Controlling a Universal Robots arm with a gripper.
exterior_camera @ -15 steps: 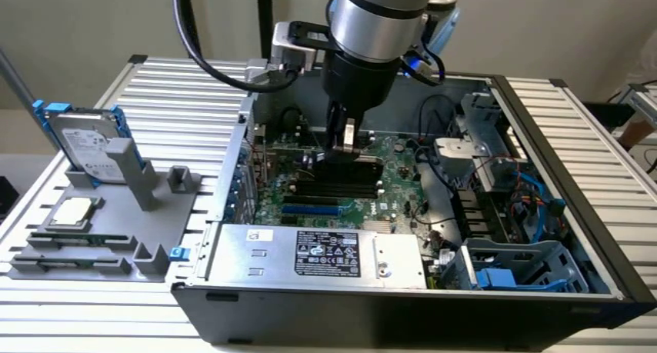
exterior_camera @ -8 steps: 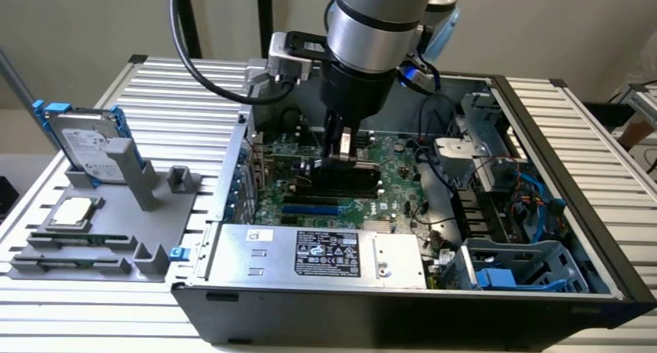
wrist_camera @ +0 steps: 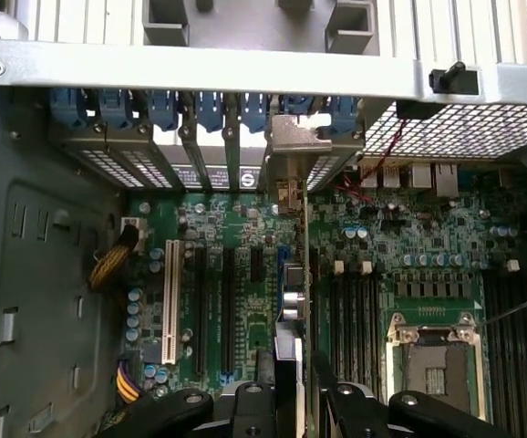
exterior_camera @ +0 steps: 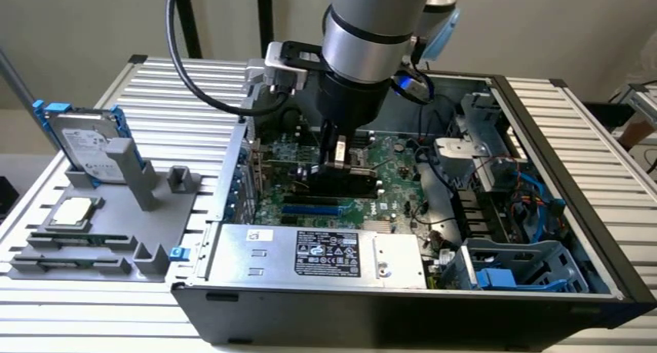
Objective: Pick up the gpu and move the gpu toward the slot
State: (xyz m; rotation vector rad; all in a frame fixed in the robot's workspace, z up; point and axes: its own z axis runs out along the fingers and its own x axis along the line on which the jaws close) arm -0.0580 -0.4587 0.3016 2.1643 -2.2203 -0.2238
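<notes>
Pinched the thin, flat gpu edge-on between the black pincer's fingers, green board and silver metal bracket reaching out ahead of it, 1 long bright-blue plastic slot just below, label on the silver box beyond unreadable.

One gpu, one blue slot, one hard drive, one CPU chip

Gripper grips gpu upright — near blue slot — inside open case.
</notes>
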